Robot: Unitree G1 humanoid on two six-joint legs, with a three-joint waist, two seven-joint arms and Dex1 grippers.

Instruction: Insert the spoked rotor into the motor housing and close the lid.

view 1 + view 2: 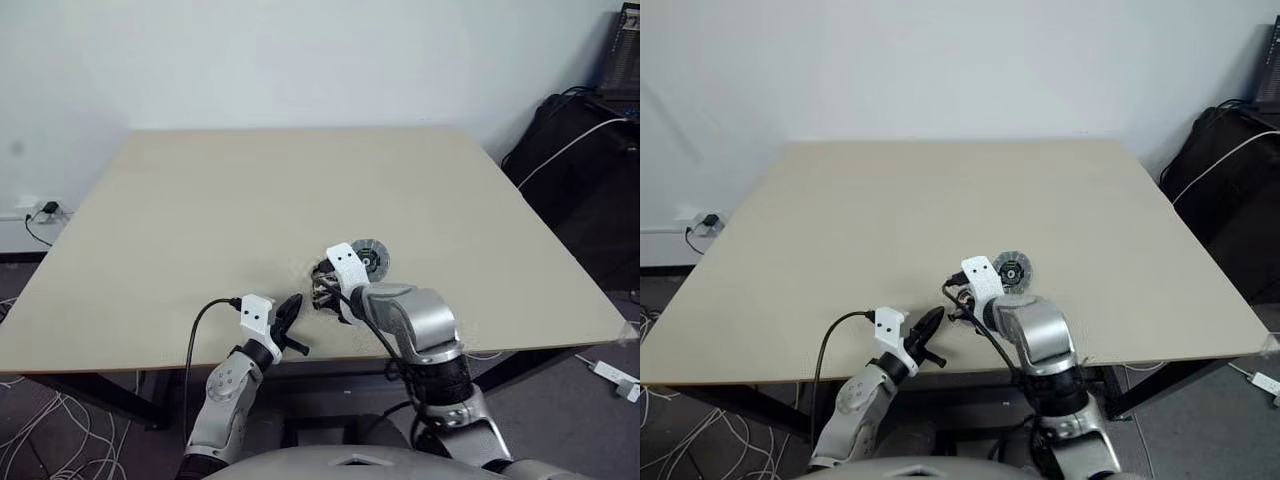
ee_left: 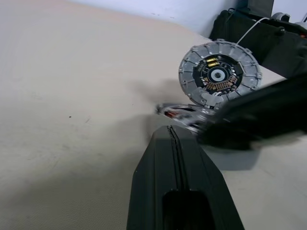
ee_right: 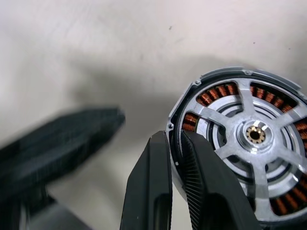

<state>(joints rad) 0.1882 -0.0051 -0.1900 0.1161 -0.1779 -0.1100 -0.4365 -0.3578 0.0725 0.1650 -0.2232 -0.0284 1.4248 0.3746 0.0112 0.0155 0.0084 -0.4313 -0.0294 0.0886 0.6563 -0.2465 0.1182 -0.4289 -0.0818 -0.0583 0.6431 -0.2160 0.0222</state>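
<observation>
No brand, label or readable writing appears on any part. The bench (image 1: 200,210) is a broad, matt beige slab with a smooth, faintly speckled surface, taking up the middle of the head views. Low and just right of centre, the right end effector (image 3: 175,158) has its two ribbed black fingers pinched on the grey metal rim of the motor housing (image 3: 240,143), one finger outside the wall and one inside. The housing is a round shallow puck with a ring of copper-brown windings showing through the gaps. The spoked rotor (image 3: 254,136) sits inside it, a silvery wheel of flat radial spokes meeting at a small brass-coloured hub (the spokes look brushed rather than polished). In the left wrist view the housing is seen edge-on in the middle of the frame, tilted, with its far edge near the bench. The lid (image 1: 369,258) stands on edge on the bench just beyond the right wrist, a silver-grey disc with fine radial ribs round a dark centre carrying small gold and copper-toned parts. The left end effector (image 1: 290,312) sits at lower centre-left, its tapered black fingers pressed fully together on nothing, near the housing but apart from it.
</observation>
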